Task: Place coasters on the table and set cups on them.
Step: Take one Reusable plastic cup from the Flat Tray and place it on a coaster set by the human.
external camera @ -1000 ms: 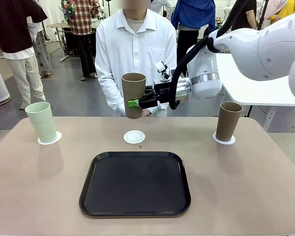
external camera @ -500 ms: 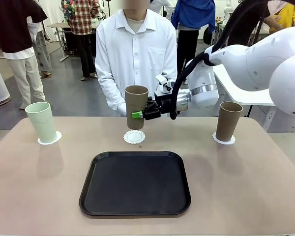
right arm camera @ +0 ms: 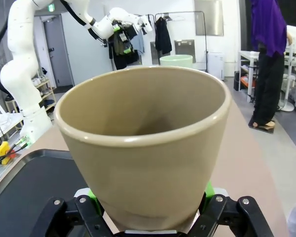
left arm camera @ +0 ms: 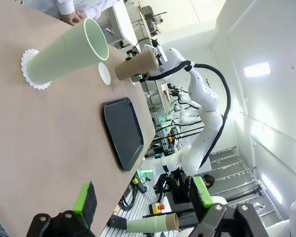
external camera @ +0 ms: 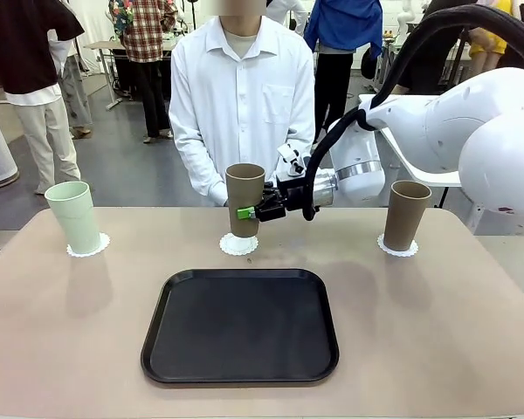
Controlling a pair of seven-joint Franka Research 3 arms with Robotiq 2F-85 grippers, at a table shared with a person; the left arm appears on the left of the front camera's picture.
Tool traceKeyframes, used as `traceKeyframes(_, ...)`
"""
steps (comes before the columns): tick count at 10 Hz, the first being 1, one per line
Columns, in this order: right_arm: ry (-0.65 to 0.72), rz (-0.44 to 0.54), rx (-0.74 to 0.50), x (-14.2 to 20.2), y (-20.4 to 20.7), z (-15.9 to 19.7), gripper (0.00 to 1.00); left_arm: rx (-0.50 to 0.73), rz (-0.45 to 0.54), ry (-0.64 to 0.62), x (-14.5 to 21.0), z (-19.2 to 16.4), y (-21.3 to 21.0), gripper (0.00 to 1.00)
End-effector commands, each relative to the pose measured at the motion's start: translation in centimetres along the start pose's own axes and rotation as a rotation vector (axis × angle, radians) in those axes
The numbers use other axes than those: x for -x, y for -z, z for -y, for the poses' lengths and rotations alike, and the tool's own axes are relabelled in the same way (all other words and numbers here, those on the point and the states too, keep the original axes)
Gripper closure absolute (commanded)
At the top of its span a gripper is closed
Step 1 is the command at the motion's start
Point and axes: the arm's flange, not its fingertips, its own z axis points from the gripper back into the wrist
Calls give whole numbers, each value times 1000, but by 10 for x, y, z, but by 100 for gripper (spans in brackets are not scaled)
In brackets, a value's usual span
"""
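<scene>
1. I see the right arm [external camera: 437,122] coming in from 3 o'clock, forearm bent down and across to table centre, wrist rolled so the fingers point sideways toward 9 o'clock.
2. Right gripper [external camera: 251,212] is clamped on the middle tan cup [external camera: 244,199], green pads on its lower half. In the right wrist view the same cup [right arm camera: 143,143] sits between both pads, mouth toward the camera.
3. That cup is upright, its base at the middle coaster [external camera: 238,245], at 12 o'clock of the black tray [external camera: 240,326]. I can't tell whether the base is fully down on the coaster.
4. Left gripper [left arm camera: 143,200]: fingers spread apart, nothing between them, above the table [external camera: 70,323] near its 9 o'clock side.
5. Count, cups: three. Mint green cup [external camera: 73,216] at 10 o'clock, gripped tan one at 12, second tan cup [external camera: 406,215] at 2 o'clock.
6. Count, coasters: three. One under the mint cup [external camera: 88,247], one under the right tan cup [external camera: 397,249], one at centre.
7. Both outer cups stand upright on their coasters, well apart from the tray.
8. A person in a white shirt [external camera: 242,96] stands at 12 o'clock, just behind the gripped cup.
</scene>
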Motion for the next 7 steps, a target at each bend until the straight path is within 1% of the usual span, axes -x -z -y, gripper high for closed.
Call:
traceKeyframes(1,32,-21,8,5,8,13,17,-4,3,-2,1,3,-1,0)
traceKeyframes(3,47,-20,14,14,12,17,17,-4,3,-2,1,3,-1,0)
traceKeyframes(7,53,-14,12,16,19,24,17,-4,3,-2,1,3,-1,0)
